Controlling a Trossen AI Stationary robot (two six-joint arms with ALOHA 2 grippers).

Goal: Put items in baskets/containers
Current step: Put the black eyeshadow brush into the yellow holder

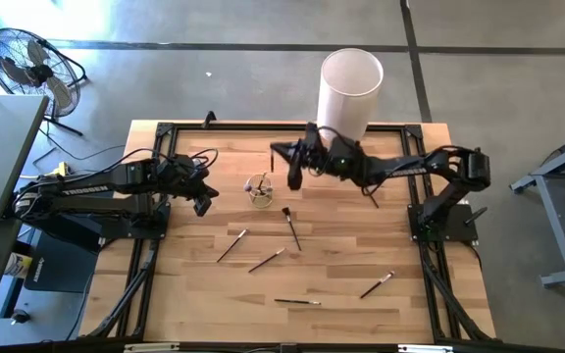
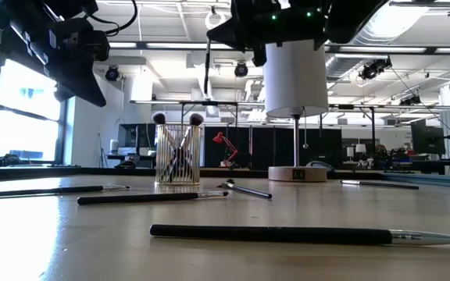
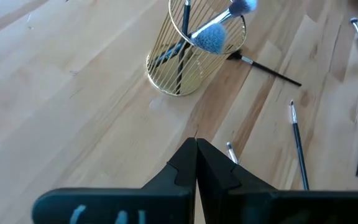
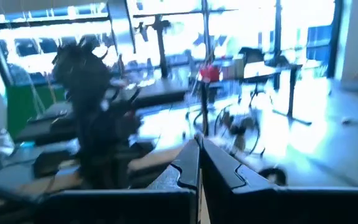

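Note:
The small ribbed clear cup (image 1: 259, 189) (image 2: 178, 156) (image 3: 188, 59) stands upright on the wooden table. Makeup brushes lean inside it, bristle heads up. Several more brushes lie flat on the table, among them one (image 1: 291, 227) just near the cup, two (image 1: 231, 245) (image 1: 266, 260) further toward the near edge, and others (image 1: 296, 301) (image 1: 377, 284). My right gripper (image 1: 284, 162) (image 2: 213, 33) hovers high, just right of and beyond the cup, shut on a thin brush (image 2: 208, 70). My left gripper (image 1: 202, 204) (image 3: 196, 149) is shut and hangs above the table, left of the cup. My right gripper pinches a thin makeup brush near its upper end (image 2: 208, 43) between its two fingers. The fingers come in about level from the table's right, lying across the stick. The brush is lifted clear and hangs roughly upright below the fingers, above and beside the cup.
A tall white cylinder (image 1: 349, 88) (image 2: 295, 78) on a round wooden base (image 2: 297, 173) stands at the table's far edge, behind the right arm. One more brush (image 1: 371, 196) lies under the right arm. Bare wood shows between the loose brushes toward the near edge.

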